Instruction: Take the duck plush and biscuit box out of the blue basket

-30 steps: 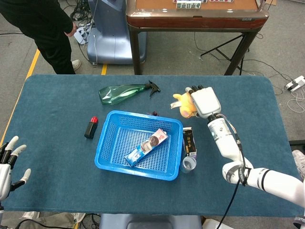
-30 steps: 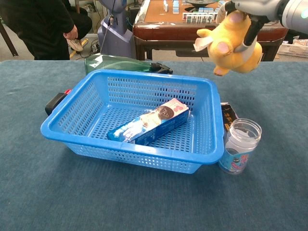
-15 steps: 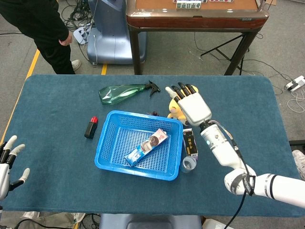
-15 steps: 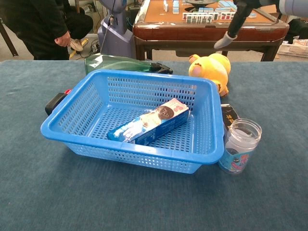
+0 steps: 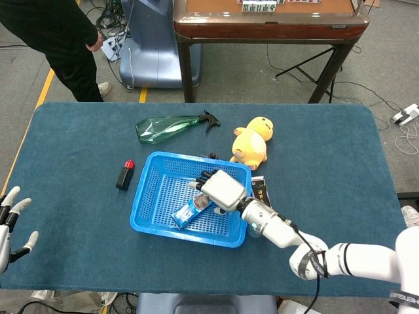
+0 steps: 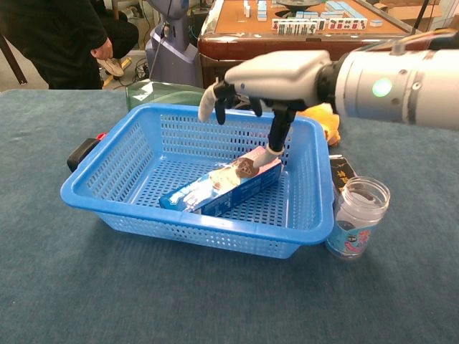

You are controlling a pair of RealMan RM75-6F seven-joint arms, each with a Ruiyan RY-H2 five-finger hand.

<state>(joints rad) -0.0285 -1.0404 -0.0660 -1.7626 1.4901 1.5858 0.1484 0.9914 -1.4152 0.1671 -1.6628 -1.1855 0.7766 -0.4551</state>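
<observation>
In the blue basket (image 5: 152,204) the biscuit box (image 5: 193,207) lies with its long axis running from 8 to 2 o'clock, directly beneath the right hand (image 5: 221,189), whose spread fingers reach its 2 o'clock end without gripping.

The biscuit box (image 6: 222,184) lies in the basket (image 6: 129,154); the duck plush (image 5: 251,144) sits on the table (image 5: 327,157) behind the basket's right corner.

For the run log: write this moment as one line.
duck plush: out, on table | biscuit box: in blue basket | right hand: open, over box | left hand: open, idle
</observation>
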